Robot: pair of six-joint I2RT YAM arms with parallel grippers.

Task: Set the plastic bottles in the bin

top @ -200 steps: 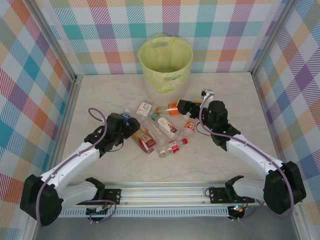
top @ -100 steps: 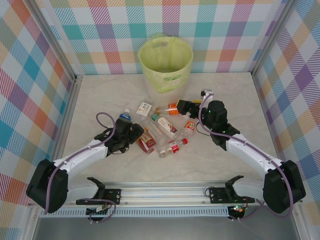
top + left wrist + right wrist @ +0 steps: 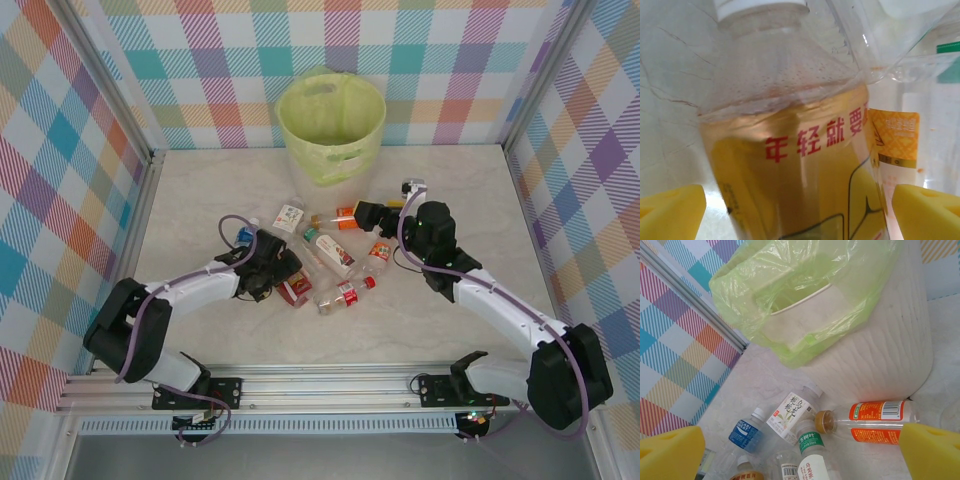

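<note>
Several plastic bottles [image 3: 330, 255] lie in a loose heap mid-table, in front of the bin [image 3: 330, 125], a cream bucket lined with a yellow-green bag. My left gripper [image 3: 287, 275] is low at the heap's left edge. In the left wrist view a yellow-labelled bottle [image 3: 800, 165] with red characters lies between its pads [image 3: 670, 212], which stand slightly off it on each side. My right gripper [image 3: 360, 212] hangs open at the heap's far right, well above an orange-labelled bottle [image 3: 875, 422]. From the right wrist the bin [image 3: 880, 340] is close behind it.
A blue-labelled bottle [image 3: 745, 432], a white-labelled one [image 3: 792, 415] and a green-labelled one [image 3: 810, 440] lie left of the orange one. Two red-labelled bottles [image 3: 350, 293] lie nearest the arms. Checked walls and metal posts enclose the table on three sides.
My left arm has come down and a little to the right, and now straddles the yellow-labelled bottle. The right arm has stayed still.
</note>
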